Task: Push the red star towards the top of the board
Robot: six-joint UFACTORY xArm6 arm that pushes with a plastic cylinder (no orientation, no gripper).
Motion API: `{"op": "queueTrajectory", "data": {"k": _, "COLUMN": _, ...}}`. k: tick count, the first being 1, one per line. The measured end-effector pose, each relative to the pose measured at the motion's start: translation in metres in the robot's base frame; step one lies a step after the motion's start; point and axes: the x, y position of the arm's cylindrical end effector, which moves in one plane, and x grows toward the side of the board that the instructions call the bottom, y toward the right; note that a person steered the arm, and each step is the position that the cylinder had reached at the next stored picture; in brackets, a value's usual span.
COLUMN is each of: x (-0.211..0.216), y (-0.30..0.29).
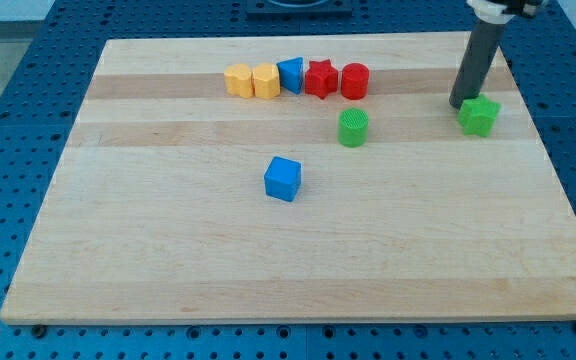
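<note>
Tip (458,104) just left of green star (479,116), well right of red star (320,77).

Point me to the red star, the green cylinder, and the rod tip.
red star (320,77), camera view, centre of its top face.
green cylinder (353,127), camera view, middle of its body.
my tip (460,104), camera view, rod's very end, just left of the green star (479,116).

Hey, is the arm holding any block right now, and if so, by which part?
Nothing is held. My tip only pushes; it sits just left of the green block, far from the red star.
</note>
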Motion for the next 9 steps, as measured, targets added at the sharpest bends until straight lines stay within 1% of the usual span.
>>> {"op": "queueTrajectory", "data": {"k": 1, "x": 0.016, "y": -0.036}}
{"op": "queueTrajectory", "data": {"k": 2, "x": 0.046, "y": -0.069}}
{"op": "queueTrajectory", "data": {"k": 3, "x": 0.103, "y": -0.058}}
{"op": "queueTrajectory", "data": {"k": 4, "x": 0.115, "y": 0.007}}
{"op": "queueTrajectory", "data": {"k": 6, "x": 0.099, "y": 0.015}}
{"op": "queueTrajectory", "data": {"k": 7, "x": 0.053, "y": 0.013}}
{"op": "queueTrajectory", "data": {"k": 9, "x": -0.06, "y": 0.013}}
